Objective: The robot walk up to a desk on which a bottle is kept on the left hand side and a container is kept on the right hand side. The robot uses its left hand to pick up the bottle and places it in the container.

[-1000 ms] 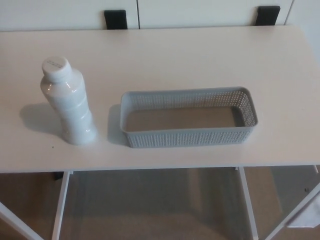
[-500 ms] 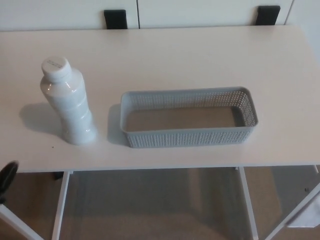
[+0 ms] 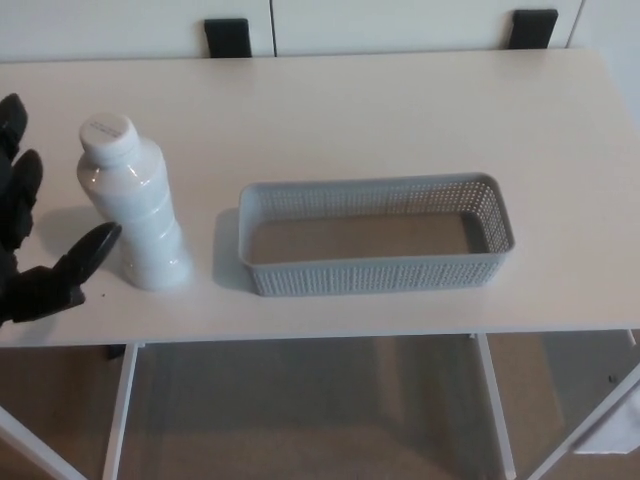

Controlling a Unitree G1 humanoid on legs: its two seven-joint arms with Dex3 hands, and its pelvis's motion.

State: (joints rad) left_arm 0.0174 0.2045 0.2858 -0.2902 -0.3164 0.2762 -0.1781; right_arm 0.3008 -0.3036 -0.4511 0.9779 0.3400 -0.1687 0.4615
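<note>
the left hand (image 3: 30,235) has its fingers (image 3: 22,185) spread wide, with the thumb near the side of the bottle (image 3: 136,205) but not touching it. the white bottle stands upright on the desk (image 3: 350,110). at 3 o'clock from it sits the gray container (image 3: 375,272), with nothing inside. half a second ago only a bit of the hand showed at the bottom left edge.

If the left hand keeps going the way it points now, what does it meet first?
Most likely the white bottle. The left hand is open at the picture's left edge, fingers apart and aimed toward the bottle, with nothing between them. Depth is hard to judge from above.
</note>
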